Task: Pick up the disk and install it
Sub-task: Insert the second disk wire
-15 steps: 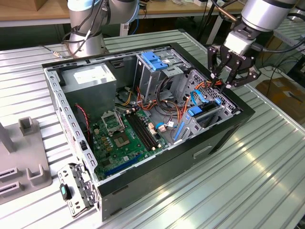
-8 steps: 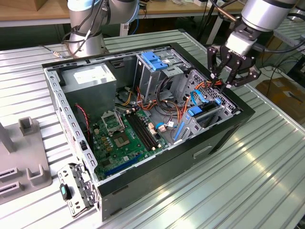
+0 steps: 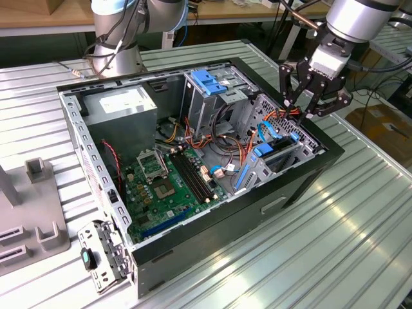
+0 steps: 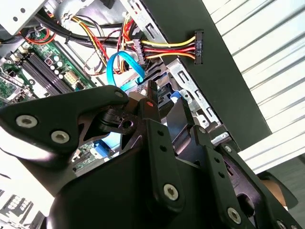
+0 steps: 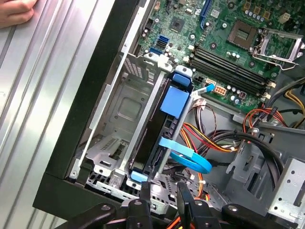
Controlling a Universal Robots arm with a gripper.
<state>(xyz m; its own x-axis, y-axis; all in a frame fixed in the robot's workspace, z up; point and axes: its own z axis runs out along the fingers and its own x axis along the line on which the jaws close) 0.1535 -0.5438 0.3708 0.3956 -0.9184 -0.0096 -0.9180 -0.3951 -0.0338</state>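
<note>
While seated edgewise in its bay, disk [image 5: 167, 119] lies beneath empty jaws.

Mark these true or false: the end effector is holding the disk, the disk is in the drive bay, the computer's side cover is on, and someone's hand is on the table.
1. The end effector holds the disk. False: it is open and empty, above the bay.
2. The disk stands on edge in the drive bay. True.
3. The computer case has its side cover on. False: it is open, with the motherboard exposed.
4. A hand rests on the table beside the case in the first wrist view. True.
</note>
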